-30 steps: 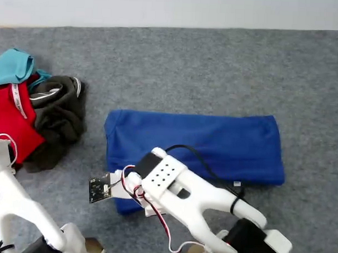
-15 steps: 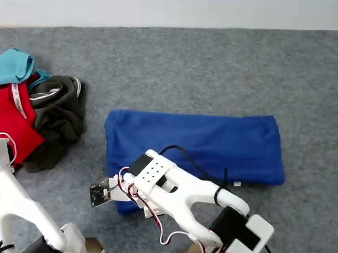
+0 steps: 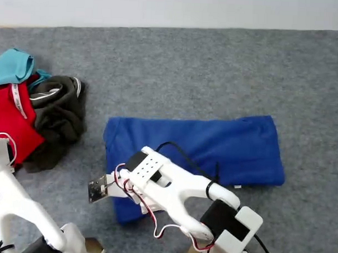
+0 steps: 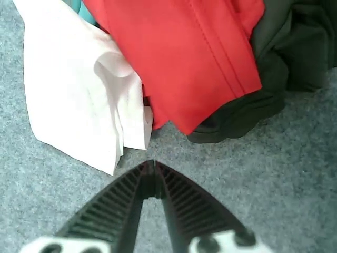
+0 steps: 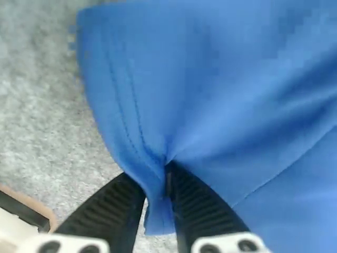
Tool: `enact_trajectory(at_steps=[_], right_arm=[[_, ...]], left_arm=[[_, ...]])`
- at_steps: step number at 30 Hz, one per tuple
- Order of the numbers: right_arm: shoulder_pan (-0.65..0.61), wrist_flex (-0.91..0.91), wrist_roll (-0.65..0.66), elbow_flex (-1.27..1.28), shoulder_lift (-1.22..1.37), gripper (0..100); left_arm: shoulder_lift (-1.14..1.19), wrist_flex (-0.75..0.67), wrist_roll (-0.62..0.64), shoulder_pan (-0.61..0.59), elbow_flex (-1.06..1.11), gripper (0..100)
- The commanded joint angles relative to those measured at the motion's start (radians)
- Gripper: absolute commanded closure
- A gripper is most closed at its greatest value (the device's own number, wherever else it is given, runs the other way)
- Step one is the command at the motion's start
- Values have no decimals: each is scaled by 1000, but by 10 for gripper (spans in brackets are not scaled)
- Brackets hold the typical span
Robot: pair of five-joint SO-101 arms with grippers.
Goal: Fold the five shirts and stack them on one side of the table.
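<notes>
A blue shirt lies folded lengthwise in the middle of the grey table. My right gripper is shut on the blue shirt at its near left edge, the cloth bunched between the black fingers. In the high view the right arm covers that corner. A heap of shirts sits at the far left: teal, red and dark olive. My left gripper is shut and empty, hovering over bare table just short of the red shirt, a white shirt and the dark olive shirt.
The grey carpet-like tabletop stretches open behind and to the right of the blue shirt. A pale wall borders the far edge. The left arm's white body stands at the near left corner.
My right arm has come down and pinched the blue shirt's near left edge, shifting that side a little. The left arm and the heap have stayed still.
</notes>
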Motion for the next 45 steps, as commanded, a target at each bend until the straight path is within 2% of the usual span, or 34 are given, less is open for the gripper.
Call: enact_trajectory(at_steps=[1,19,31,38,45], right_arm=[[35,7,8,-15,8,988],[208,84,2,-322,13,988],[234,81,-26,-333,15,988],[295,-28,-26,-333,15,988],[325,-51,-28,-334,15,987]], left_arm=[[-40,-6,-6,-5,-4,992],[-40,5,-8,-5,-4,992],[-34,3,-8,-3,-4,992],[-34,2,-6,-2,-4,992],[-34,2,-6,0,-4,992]])
